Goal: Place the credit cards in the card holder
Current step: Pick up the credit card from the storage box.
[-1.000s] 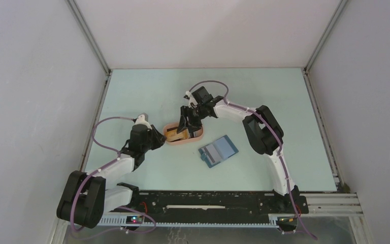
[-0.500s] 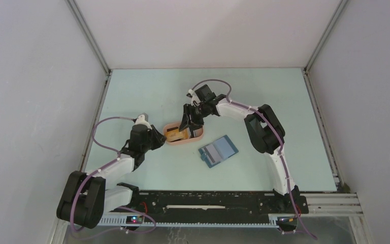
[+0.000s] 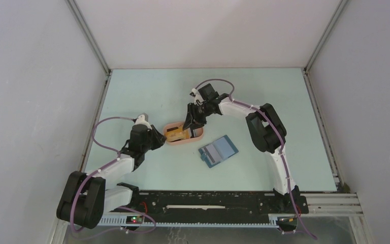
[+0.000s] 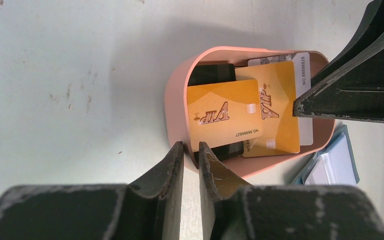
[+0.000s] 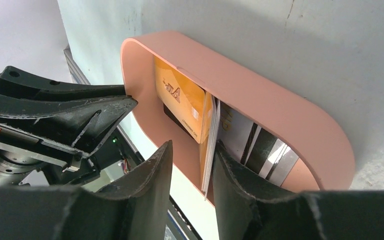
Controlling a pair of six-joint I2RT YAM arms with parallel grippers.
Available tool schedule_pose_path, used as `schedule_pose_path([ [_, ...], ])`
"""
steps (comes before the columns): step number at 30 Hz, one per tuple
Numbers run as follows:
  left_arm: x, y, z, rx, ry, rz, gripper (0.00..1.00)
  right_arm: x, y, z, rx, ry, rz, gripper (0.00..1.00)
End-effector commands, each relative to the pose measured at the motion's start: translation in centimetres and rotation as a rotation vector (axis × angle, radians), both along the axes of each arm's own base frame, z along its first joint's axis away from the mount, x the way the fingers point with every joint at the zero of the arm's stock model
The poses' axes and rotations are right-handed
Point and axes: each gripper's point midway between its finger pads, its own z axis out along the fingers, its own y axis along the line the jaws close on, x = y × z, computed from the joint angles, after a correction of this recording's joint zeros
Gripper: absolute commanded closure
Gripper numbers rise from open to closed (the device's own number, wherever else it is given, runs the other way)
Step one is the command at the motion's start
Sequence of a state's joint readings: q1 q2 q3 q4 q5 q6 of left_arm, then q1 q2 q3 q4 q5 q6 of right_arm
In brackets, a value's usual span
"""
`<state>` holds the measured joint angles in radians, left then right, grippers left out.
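Observation:
The credit cards lie in a salmon-pink oval tray [image 3: 168,142]: two yellow-orange ones [image 4: 224,115] [image 4: 275,110], a black one [image 4: 211,74] beneath, a whitish one [image 4: 304,70] at the far end. My left gripper [image 4: 190,146] is shut on the tray's near rim [image 4: 172,95]. My right gripper [image 5: 192,147] reaches into the tray, open. One finger touches the raised edge of a yellow card [image 5: 209,145]; the other hangs inside the tray wall [image 5: 260,95], apart from it. The dark-blue card holder [image 3: 218,150] lies open to the tray's right.
The pale green table [image 3: 264,101] is walled by white panels on three sides. A black rail [image 3: 208,203] with the arm bases runs along the near edge. The card holder's corner [image 4: 332,162] sits just beyond the tray.
The right gripper's jaws have narrowed around the yellow card's edge, and its wrist has shifted slightly right. The left gripper and the tray have not moved.

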<state>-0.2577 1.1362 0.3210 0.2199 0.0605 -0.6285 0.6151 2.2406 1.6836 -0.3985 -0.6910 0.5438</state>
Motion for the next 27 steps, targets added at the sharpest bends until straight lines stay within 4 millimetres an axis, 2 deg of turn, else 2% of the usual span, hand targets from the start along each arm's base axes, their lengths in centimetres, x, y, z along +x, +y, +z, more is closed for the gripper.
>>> schedule_pose_path([
  [1,1.2,-0.77,2.56,-0.014,-0.063,-0.025,0.79,0.34,-0.09,2.94,0.056,-0.058,0.014,0.59],
  [4,1.2,-0.77,2.6,-0.014,-0.064,-0.025,0.79,0.35,-0.21,2.84,0.058,-0.053,0.015,0.63],
  [27,1.17,-0.6,2.51,-0.006,-0.06,-0.02,0.79,0.68,-0.87,2.98,0.062,-0.053,0.007,0.68],
])
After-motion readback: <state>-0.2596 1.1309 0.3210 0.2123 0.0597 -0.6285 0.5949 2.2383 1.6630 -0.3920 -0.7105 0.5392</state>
